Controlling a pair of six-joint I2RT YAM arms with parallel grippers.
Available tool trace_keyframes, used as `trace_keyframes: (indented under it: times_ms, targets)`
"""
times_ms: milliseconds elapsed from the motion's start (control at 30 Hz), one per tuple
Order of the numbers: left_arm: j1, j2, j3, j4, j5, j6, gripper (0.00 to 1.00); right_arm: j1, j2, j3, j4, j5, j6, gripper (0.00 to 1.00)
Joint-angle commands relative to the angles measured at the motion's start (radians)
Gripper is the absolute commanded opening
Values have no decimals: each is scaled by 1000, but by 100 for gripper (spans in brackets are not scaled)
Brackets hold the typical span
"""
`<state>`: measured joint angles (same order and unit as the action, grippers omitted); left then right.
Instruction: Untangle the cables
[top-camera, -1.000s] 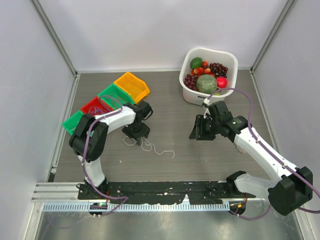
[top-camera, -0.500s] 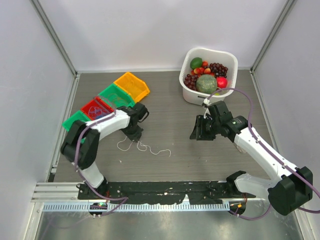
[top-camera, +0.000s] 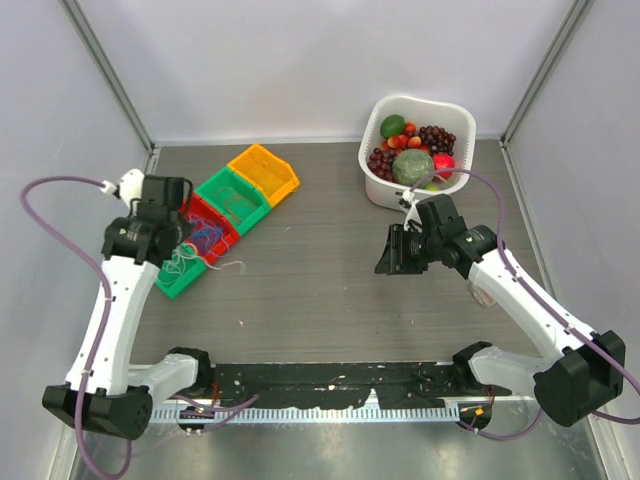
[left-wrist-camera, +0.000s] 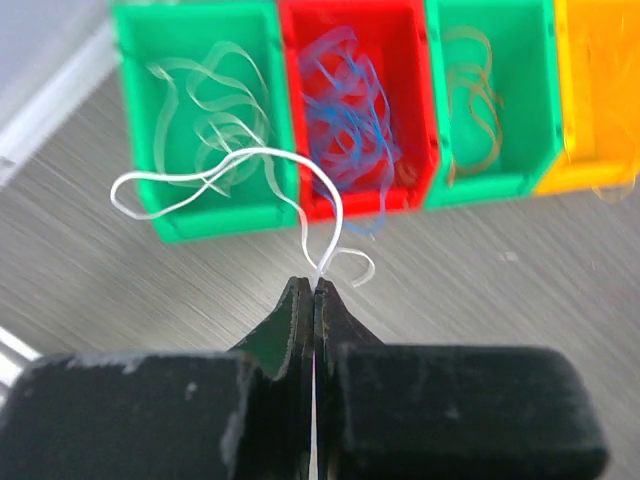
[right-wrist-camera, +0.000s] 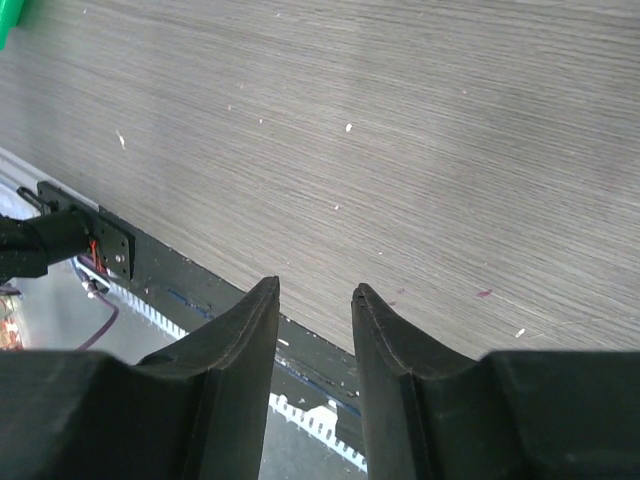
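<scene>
Across the bench (top-camera: 330, 290) the left arm (top-camera: 110, 310) is now reaching out to hang just beside the red bin (left-wrist-camera: 428, 90), having swung away from the open wood on that bin's fruit-bowl side, where it was working a second ago; the loose strand that was lying there is gone from the boards. The right arm (top-camera: 530, 300) is keeping well apart from the red bin, near the fruit bowl (top-camera: 375, 185), its right tool (right-wrist-camera: 315, 288) standing half open over bare wood, gripping nothing and narrowing slightly. The left tool (left-wrist-camera: 314, 285) is pinching fully closed on the white cable (left-wrist-camera: 240, 155), which is looping out over the green bin (left-wrist-camera: 135, 150) next to the red bin, on its side away from the bowl; blue cables (left-wrist-camera: 345, 120) are filling the red bin itself. Judging by this, a last stray strand is being delivered and the sorting is nearing its end. In the top view the tool's body is hiding its fingertips, the yellow bin (left-wrist-camera: 585, 175) is being cut off by the wrist view's edge, and whether the cable is touching the green bin I cannot tell
</scene>
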<state>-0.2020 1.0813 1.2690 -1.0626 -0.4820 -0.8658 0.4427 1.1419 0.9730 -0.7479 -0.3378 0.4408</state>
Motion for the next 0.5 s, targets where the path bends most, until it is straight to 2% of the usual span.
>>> trace_keyframes:
  times_ms: [0, 67, 200, 467]
  targets:
    - [68, 20, 191, -111, -177, 192, 0, -4, -4, 35, 16, -69, -42, 40]
    - [79, 55, 277, -114, -224, 252, 0, 1, -2, 29, 22, -78, -40, 40]
    - [119, 129, 401, -63, -204, 359, 0, 7, 4, 35, 35, -90, -37, 40]
    - [187, 250, 562, -7, -184, 453, 0, 8, 18, 47, 28, -67, -48, 39]
